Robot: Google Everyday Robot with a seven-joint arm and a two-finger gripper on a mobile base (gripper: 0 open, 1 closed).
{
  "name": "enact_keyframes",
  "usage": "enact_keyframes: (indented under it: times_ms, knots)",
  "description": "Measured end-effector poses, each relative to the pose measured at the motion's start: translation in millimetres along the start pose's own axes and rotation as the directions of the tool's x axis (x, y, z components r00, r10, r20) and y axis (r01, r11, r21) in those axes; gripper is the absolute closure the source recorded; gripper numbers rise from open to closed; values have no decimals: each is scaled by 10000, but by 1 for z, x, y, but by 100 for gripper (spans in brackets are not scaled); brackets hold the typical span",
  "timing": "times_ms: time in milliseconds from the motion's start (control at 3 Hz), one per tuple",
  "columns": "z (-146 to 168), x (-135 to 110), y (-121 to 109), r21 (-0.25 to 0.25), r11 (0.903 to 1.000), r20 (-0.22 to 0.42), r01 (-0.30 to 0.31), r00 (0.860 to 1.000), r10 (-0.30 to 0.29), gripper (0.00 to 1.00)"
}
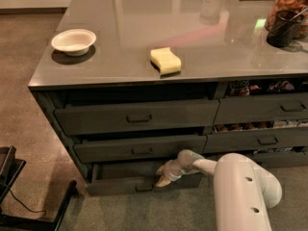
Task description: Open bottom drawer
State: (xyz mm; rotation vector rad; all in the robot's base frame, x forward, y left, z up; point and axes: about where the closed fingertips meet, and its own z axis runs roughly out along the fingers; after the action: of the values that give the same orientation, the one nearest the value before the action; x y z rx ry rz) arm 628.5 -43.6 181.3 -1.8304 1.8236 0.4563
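The bottom drawer (120, 183) is the lowest, slim dark grey front in the wide left column. It stands pulled out a little, with a dark gap above its front. Its small pull (143, 188) shows low at the centre. My gripper (162, 176) is at the drawer's top edge, just right of the pull, on the end of the white arm (240, 186) that reaches in from the lower right. Its pale fingertips (162, 182) point down-left against the drawer front.
Two taller dark drawers (139, 117) sit above. The narrower right column (262, 109) holds snack-filled drawers. On the counter are a white bowl (73, 41), a yellow sponge (165, 60) and jars (288, 13). A black stand (29, 201) is on the floor at lower left.
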Motion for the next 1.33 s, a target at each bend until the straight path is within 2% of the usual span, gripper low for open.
enact_keyframes:
  times_ms: [667, 1000, 1333]
  knots:
    - [-5, 4, 20, -1077, 9941, -739, -156, 9972, 76, 16]
    - [-13, 4, 36, -1624, 9861, -1196, -358, 9927, 164, 0]
    - [-21, 7, 54, -2039, 9765, -1570, -693, 9869, 373, 0]
